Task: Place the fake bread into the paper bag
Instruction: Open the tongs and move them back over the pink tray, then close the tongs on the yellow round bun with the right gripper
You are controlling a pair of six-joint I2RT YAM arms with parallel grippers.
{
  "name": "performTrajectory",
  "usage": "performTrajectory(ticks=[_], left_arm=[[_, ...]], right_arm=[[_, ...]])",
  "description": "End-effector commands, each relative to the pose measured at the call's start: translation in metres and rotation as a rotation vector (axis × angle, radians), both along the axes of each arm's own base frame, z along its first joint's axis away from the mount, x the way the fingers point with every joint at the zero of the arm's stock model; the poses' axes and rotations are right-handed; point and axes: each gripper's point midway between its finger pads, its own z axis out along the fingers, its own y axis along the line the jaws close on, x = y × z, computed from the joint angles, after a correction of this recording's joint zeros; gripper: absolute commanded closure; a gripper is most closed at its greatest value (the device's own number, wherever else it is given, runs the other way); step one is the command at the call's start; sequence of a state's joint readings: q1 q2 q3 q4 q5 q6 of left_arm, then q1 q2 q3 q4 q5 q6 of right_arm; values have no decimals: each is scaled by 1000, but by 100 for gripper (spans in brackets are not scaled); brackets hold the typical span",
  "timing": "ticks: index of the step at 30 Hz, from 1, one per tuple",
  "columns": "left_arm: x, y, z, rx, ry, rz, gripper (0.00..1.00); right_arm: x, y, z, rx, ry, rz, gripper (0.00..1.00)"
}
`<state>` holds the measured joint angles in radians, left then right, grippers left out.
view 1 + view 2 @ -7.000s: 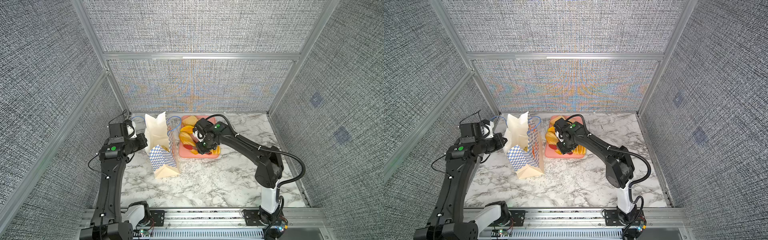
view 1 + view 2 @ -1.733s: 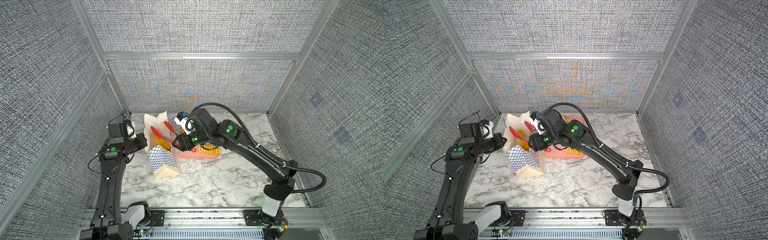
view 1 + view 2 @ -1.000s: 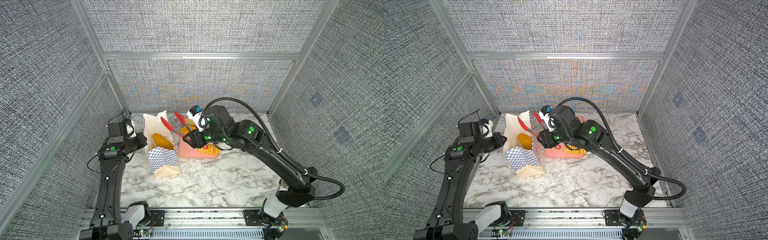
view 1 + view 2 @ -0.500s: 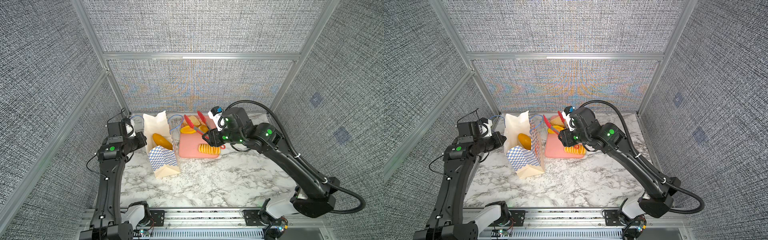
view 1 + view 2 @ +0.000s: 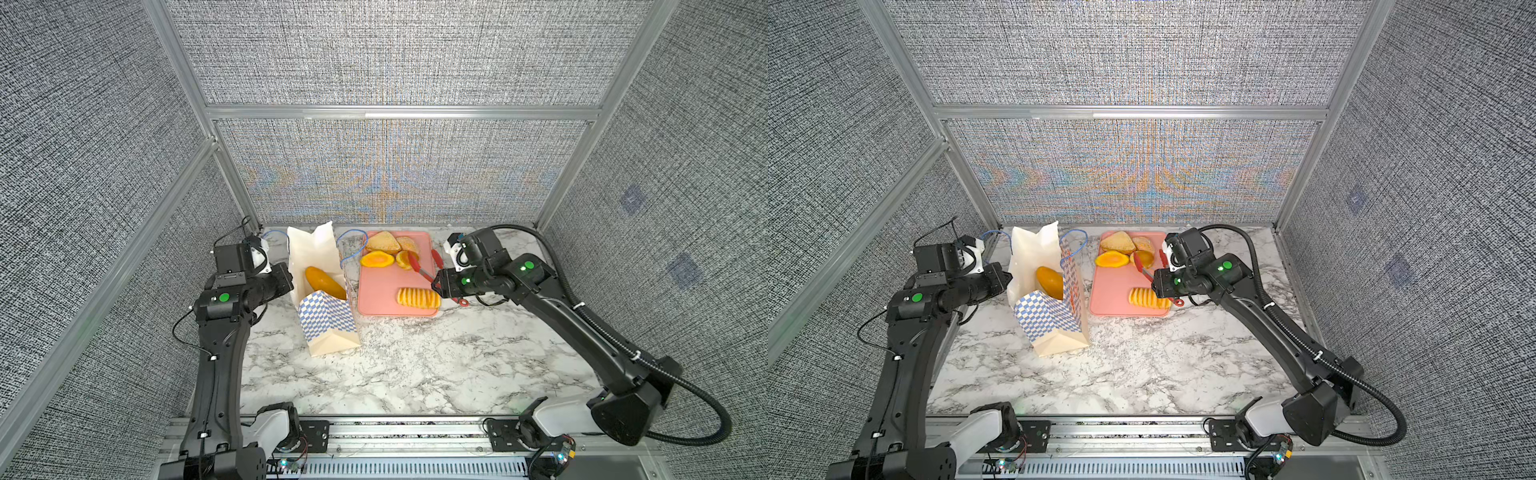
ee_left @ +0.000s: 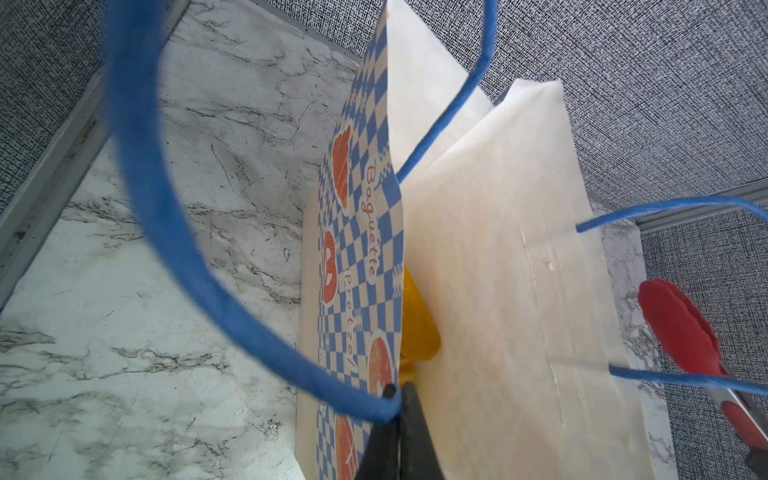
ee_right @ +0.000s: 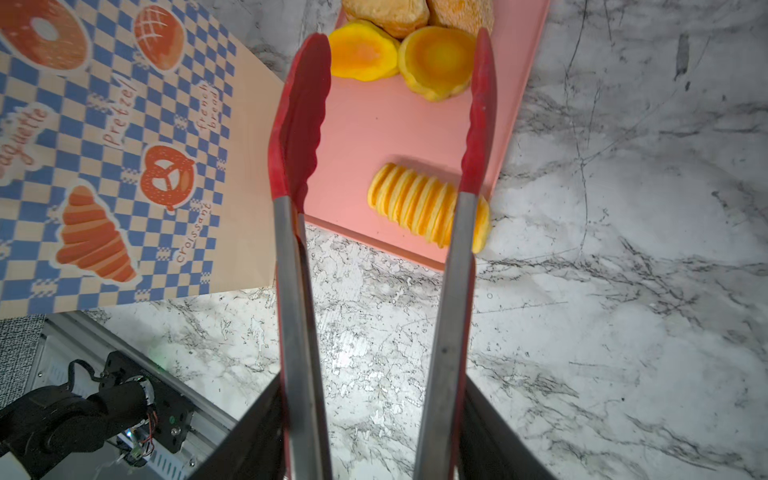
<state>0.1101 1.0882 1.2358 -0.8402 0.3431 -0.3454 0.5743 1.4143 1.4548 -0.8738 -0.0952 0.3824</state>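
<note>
**Bread-bagging station: items and positions**

- Paper bag: is standing upright on the marble tabletop with its mouth open.
- Long loaf: is lying inside the paper bag, leaning against a wall.
- Left end effector: is pinching the paper bag's upper wall. Its fingers are closed on the paper beside the foot of a blue cord handle.
- Pink tray: is lying just beside the paper bag, on the right arm's side.
- Ridged roll: is sitting on the tray, apart from the paper bag.
- Triangular piece, oval bun and round bun: are grouping together on the tray, beside the paper bag.
- Right end effector: is gripping the red tongs by their metal arms. The tong tips are spreading empty over the tray, away from the paper bag.
</note>
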Motion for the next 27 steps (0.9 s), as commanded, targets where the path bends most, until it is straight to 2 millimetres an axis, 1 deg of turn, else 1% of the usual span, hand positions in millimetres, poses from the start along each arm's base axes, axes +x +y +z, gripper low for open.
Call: performTrajectory(ticks=[1,6,10,19,27], left_arm=[[1,-1,6,-3,-20,-9,100],[1,-1,6,-2,-20,-10,100],[0,-1,6,-1,-20,-10,100],[0,-1,6,0,-21,-10,100],[-1,-1,4,4,-17,-9,100]], right_arm=[[12,8,-5,64,4,5,41],[25,8,-30,34,68,-7,41],[34,11,-45,22,112,-1,41],[55,19,-69,8,160,1,40],[69,25,-86,1,192,5,35]])
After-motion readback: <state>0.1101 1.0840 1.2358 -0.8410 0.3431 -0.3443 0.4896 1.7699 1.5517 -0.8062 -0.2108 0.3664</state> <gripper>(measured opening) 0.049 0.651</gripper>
